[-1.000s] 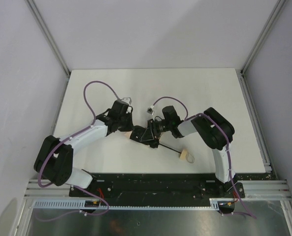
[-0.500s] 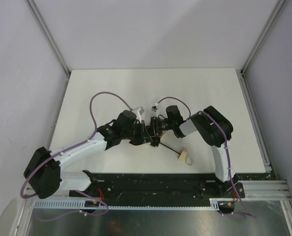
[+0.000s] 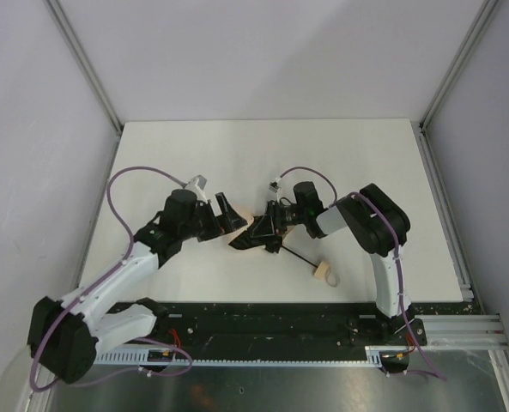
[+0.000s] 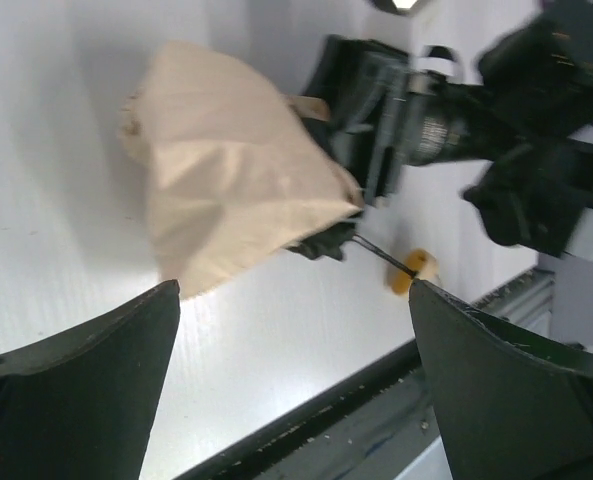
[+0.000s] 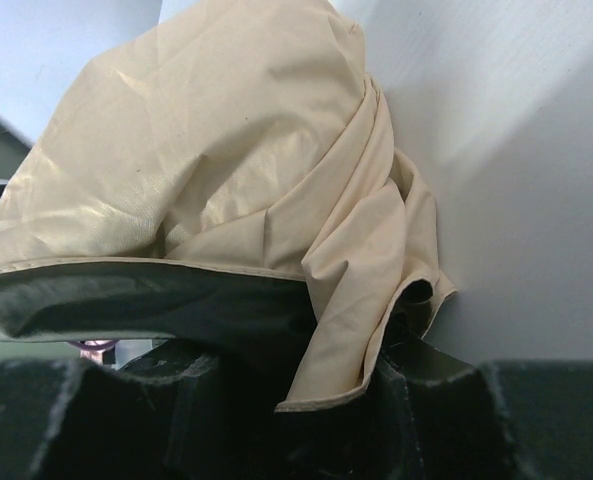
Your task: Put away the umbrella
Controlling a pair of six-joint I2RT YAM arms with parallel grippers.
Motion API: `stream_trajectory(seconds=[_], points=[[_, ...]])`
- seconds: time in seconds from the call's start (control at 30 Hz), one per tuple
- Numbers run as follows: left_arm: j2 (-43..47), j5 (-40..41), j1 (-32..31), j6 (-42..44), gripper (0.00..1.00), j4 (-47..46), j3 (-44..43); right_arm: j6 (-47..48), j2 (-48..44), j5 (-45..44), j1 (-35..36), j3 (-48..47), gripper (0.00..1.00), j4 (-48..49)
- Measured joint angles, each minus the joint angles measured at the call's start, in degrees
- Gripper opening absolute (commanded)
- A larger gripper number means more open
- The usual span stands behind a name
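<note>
1. Two claws meet at mid-bench [image 3: 151,154] in the overhead view. The left claw [image 3: 227,213] stands empty with its jaws apart, just beside the umbrella [image 3: 281,250]. The right claw [image 3: 267,227] is at the bunched end. A thin shaft [image 3: 301,261] runs toward the near edge and ends at the wooden handle [image 3: 323,273], which lies on the bench.

2. In the left wrist view, the tan canopy [image 4: 226,190] is a loose, lobed bundle ahead of the spread fingers [image 4: 76,390] and apart from them. The right claw [image 4: 376,110] sits on its far side. The left claw would best come in low and central and take the slack lower flap, not the shaft.

3. In the right wrist view, fabric drapes over the right claw [image 5: 386,372] and tucks between its fingers, so it looks clamped on the canopy. It should serve as a firm anchor while the folds are gathered. A sideways tug could pull the cloth free or swing the handle.
</note>
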State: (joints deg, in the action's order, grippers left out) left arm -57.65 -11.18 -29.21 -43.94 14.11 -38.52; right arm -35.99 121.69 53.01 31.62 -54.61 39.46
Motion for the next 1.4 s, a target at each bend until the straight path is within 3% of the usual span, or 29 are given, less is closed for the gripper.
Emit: stream_trajectory(seconds=[0.1,0.13,0.33,0.43,0.5,0.63,0.77,0.83,0.97,1.03,1.1,1.27,1.4], points=[[-4.9,-0.3,2.4,0.9,0.98,0.2,0.0,0.0,-0.5,-0.2,0.0,0.2,0.0,-0.6],[-6.8,-0.8,3.0,1.2,0.93,0.2,0.0,0.0,-0.7,-0.3,0.0,0.3,0.0,-0.8],[-16.0,-4.0,2.2,1.9,0.45,-2.9,1.1,-1.7,-1.2,-0.7,0.0,0.4,0.0,-0.6],[-17.4,-4.4,0.0,1.6,0.1,-6.1,3.9,-2.7,-1.2,-0.7,-0.1,0.4,0.0,-0.1],[-17.8,-4.5,-1.0,1.3,0.03,-7.3,5.9,-3.3,-1.3,-0.7,-0.2,0.4,0.0,0.1],[-17.5,-3.9,-2.3,1.4,0.0,-9.3,9.7,-3.7,-2.2,-0.3,-0.4,0.5,0.0,0.2],[-12.9,-3.5,-2.6,1.3,0.02,-10.2,14.3,-3.5,-3.4,0.8,-1.4,0.6,0.0,-0.2],[-8.8,-3.5,-2.6,1.3,0.09,-10.2,15.3,-3.2,-4.1,1.1,-1.7,0.7,0.0,-1.0],[2.2,-4.1,-2.3,1.2,0.49,-9.2,15.1,-1.4,-6.4,0.7,-2.6,0.8,0.0,-3.8],[5.2,-5.0,-1.5,1.4,0.81,-8.2,14.3,0.0,-8.0,0.1,-2.9,0.8,0.0,-5.7],[7.1,-6.3,-0.2,1.4,0.95,-7.0,12.5,1.7,-9.8,-0.4,-3.1,0.8,0.0,-7.6],[7.0,-8.7,3.1,1.5,0.99,-4.3,4.7,5.8,-14.4,-1.7,-3.1,0.8,0.0,-11.5],[0.6,-10.3,3.8,2.2,0.97,-4.1,-3.8,7.8,-16.9,-2.1,-2.6,0.8,0.0,-12.8]])
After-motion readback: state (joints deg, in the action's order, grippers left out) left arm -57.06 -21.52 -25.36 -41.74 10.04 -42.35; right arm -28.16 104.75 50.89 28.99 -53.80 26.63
